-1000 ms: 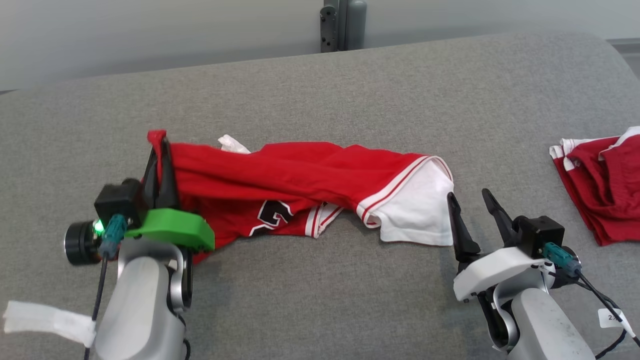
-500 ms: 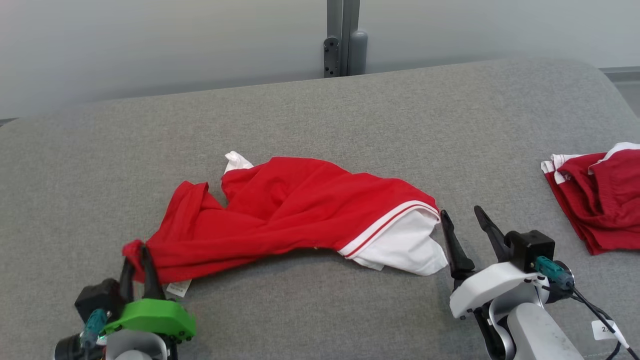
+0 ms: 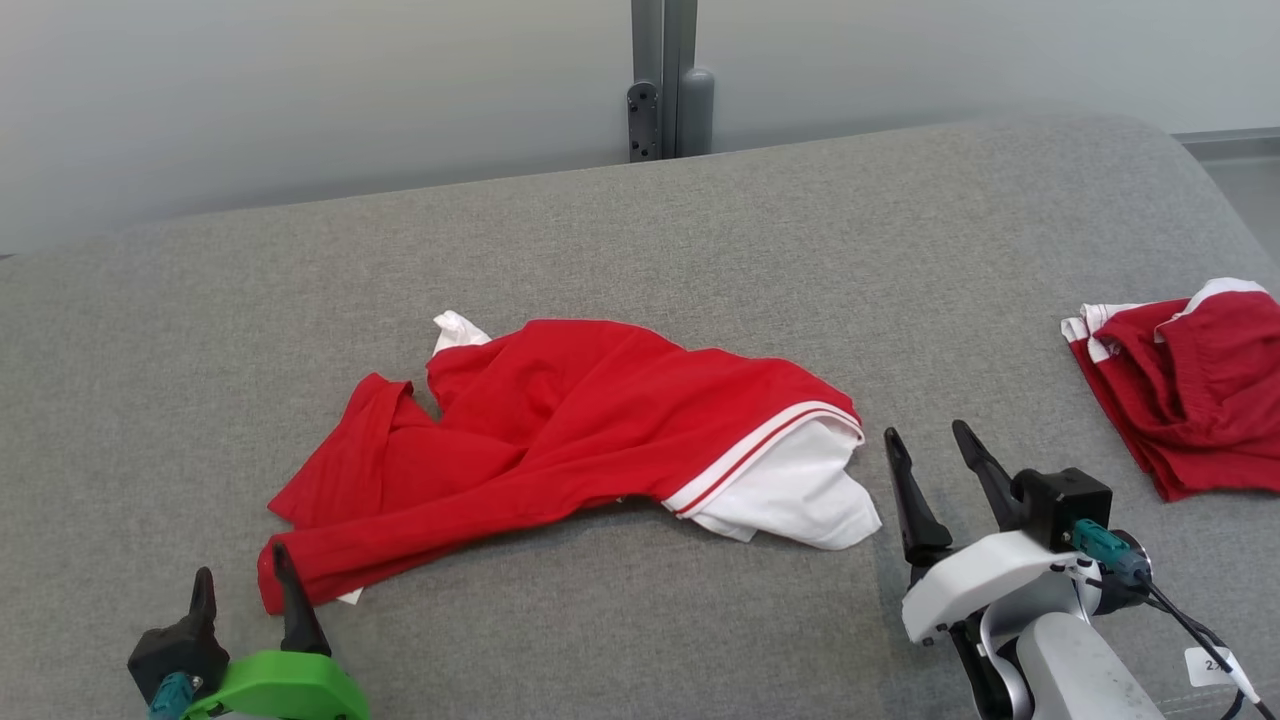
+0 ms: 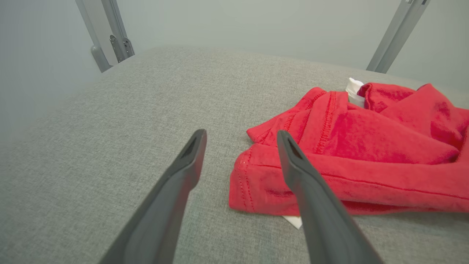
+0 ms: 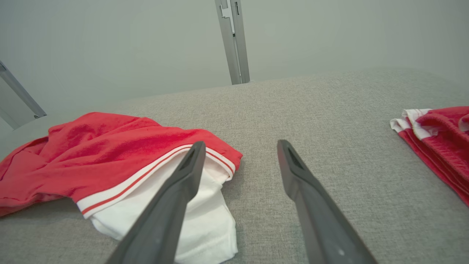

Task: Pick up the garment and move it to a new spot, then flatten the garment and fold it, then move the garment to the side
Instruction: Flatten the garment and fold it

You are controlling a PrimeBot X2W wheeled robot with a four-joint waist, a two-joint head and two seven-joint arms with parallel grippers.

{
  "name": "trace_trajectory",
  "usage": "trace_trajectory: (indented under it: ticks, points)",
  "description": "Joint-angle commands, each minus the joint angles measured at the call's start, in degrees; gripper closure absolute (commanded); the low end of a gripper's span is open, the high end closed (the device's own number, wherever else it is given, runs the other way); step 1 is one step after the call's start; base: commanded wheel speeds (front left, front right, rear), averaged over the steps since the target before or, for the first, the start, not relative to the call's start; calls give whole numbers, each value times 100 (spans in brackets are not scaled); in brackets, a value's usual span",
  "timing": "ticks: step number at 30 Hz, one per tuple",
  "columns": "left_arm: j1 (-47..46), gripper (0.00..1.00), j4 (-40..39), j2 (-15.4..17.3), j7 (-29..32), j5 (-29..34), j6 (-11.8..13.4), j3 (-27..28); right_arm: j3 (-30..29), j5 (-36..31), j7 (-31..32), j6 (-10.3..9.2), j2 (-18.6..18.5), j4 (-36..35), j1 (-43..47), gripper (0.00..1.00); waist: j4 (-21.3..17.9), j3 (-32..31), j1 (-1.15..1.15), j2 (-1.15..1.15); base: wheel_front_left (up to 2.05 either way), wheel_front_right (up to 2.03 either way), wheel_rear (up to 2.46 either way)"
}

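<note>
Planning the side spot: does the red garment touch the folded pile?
Apart. Head view shows bare grey surface between the red garment and the folded pile.

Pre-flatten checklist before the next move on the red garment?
1. Left gripper open, holding nothing: ok.
2. Right gripper open, holding nothing: ok.
3. Red jersey garment with white trim lying flat: not ok, bunched and folded over itself.
4. Garment wholly on the grey fabric surface: ok.
5. Garment apart from the second red-and-white cloth pile on the right: ok.
6. Corners identifiable for grasping: cannot tell.
</note>
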Motion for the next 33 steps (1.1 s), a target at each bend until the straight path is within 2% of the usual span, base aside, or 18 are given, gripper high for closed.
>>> trace_trajectory:
  ticks: [1,12,24,31,32,33]
  points:
    - [58,0,33,20,-17,-32,-61,-43,-12,3,1,-4,-12,-16,68,0,-7,22,0,0,0,0,0]
    - [-253,0,565,22,-17,-276,-256,-32,14,-57,1,-3,-12,-45,-10,0,-30,183,0,0,0,0,0]
    - [-513,0,835,21,-17,-686,-883,115,42,-91,1,-4,-13,-32,-31,0,-103,302,0,0,0,0,0]
    - [-578,0,935,21,-17,-874,-1036,126,50,-85,0,-3,-12,-45,-69,0,-116,367,0,0,0,0,0]
    - [-586,35,956,21,-17,-857,-1057,106,49,-85,0,-4,-12,-44,-79,0,-116,382,0,0,0,0,0]
    - [-594,56,972,21,-17,-886,-1073,104,47,-87,1,-4,-12,-44,-86,0,-116,393,0,0,0,0,0]
